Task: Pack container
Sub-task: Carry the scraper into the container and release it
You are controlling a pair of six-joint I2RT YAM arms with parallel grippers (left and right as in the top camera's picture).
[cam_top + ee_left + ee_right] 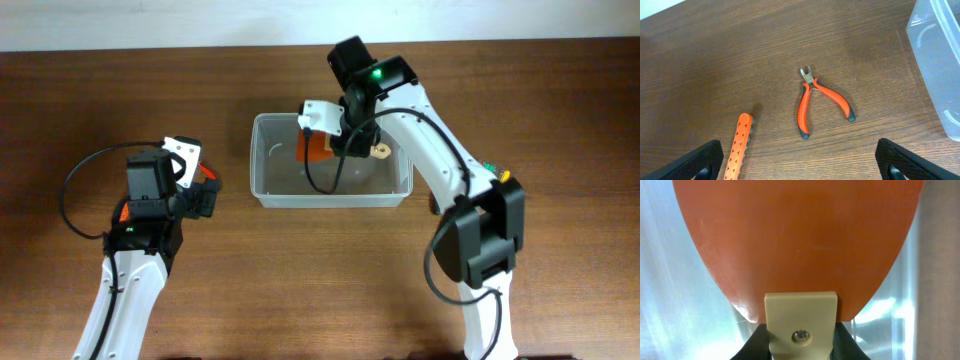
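Note:
The container (330, 198) is a translucent tub at the table's middle; its corner also shows in the left wrist view (940, 60). My right gripper (347, 135) is inside the tub, shut on an orange-bladed scraper (314, 150) with a beige handle. In the right wrist view the orange blade (800, 235) fills the frame above my right gripper (800, 337). My left gripper (800, 167) is open and empty, above the table left of the tub (205, 195). Orange-handled cutters (820, 102) lie ahead of it.
An orange studded strip (740, 147) lies on the wood left of the cutters, close to my left finger. A small yellow and green thing (503, 176) shows beside the right arm. The dark wood table (560, 90) runs on to both sides.

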